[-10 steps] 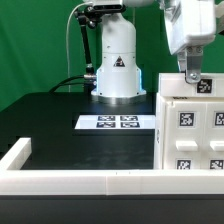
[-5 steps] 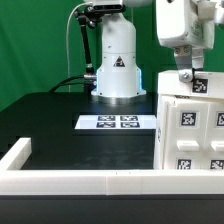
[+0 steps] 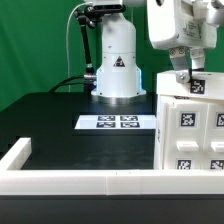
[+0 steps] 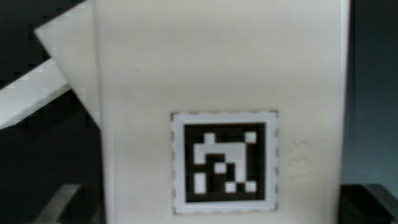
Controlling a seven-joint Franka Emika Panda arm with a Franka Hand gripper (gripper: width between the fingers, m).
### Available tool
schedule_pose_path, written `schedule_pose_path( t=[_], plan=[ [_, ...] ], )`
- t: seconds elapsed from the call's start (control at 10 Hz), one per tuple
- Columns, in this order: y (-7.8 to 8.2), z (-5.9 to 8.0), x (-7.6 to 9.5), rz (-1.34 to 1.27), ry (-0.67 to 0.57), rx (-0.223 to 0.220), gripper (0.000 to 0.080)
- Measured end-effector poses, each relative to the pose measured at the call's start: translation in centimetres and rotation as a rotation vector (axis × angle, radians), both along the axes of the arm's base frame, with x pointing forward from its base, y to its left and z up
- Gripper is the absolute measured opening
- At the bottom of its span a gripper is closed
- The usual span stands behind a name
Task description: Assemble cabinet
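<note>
Straddling the top piece of the large white plastic cabinet, the two-finger gripper hangs straight down from the arm's white wrist, its tips level with a small tagged block on the cabinet's top. Its jaws are spread and pinching nothing, though the fingertips blur into the white plastic behind them, and the wrist view is filled by a cabinet panel with one black-and-white square tag, no fingers showing clearly. That cabinet stands upright at the exterior view's right, its tagged face toward the camera, probably so the markers stay readable. Just beside the cabinet, toward the robot's white base, lies the flat marker board on the black table. A long low white border wall runs along the near side of the cabinet, likely to keep parts from sliding off.
</note>
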State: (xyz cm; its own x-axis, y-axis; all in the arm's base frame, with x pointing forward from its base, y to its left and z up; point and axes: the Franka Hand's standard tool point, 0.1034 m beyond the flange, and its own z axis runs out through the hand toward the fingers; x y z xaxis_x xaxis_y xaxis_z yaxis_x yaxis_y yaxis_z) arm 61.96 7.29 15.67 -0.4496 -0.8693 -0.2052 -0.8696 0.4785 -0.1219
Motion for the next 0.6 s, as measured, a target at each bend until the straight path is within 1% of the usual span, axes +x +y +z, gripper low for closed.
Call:
schedule_pose_path(
  t=[0.1,0.2,0.3,0.6],
  plan=[
    [0.0,0.1,0.0,0.017,-0.003,-0.002,0.0651],
    [0.1,0.4,0.1,0.040,-0.013,-0.002,0.0767],
    [0.2,0.8,0.3,0.049,-0.023,0.004,0.0791],
    [0.6,1.9,0.6,0.074,-0.046,0.011,0.0798]
  ],
)
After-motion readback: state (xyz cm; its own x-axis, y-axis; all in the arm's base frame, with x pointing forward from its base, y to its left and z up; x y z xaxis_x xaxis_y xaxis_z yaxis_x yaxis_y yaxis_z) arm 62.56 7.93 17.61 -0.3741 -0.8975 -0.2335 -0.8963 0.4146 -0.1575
